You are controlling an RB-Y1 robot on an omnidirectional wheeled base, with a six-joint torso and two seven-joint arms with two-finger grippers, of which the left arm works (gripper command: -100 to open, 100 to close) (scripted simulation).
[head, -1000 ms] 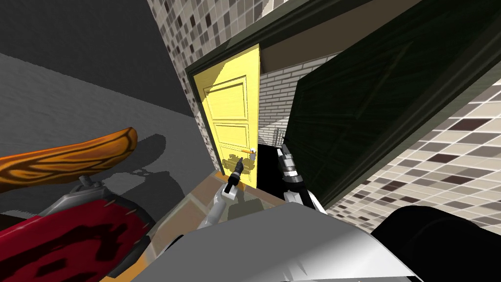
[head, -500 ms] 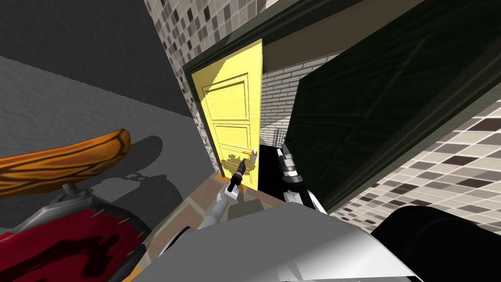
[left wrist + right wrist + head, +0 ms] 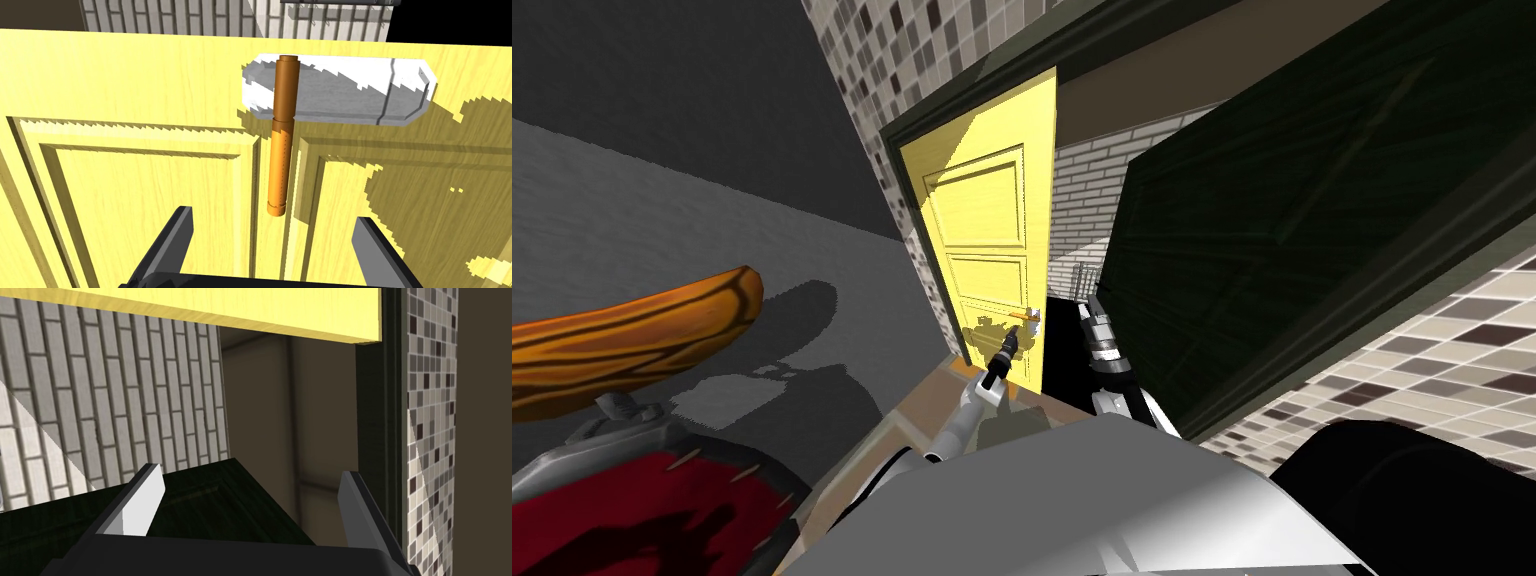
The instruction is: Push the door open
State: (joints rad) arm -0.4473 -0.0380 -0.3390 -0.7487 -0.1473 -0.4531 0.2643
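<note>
Left pincer: fingers spread wide, holding nothing, aimed square at the face of the yellow door.
Left pincer and handle: the free end of the orange lever handle sits between the two fingertips and a little past them; contact cannot be made out.
Handle mount: the lever springs from a white and grey plate fixed near the door's free edge.
Right pincer: fingers also wide apart and empty, held just beside the left pincer, in the gap past the yellow door's free edge.
Dark green door: a second leaf, standing close by the right pincer on its outer side.
Yellow door: panelled, hinged in a dark frame on the robot's left, standing ajar with its free edge clear of the frame.
Beyond the gap: a pale brick wall, with a black area low down.
Around the frame: mosaic tiled wall in grey, beige and brown.
</note>
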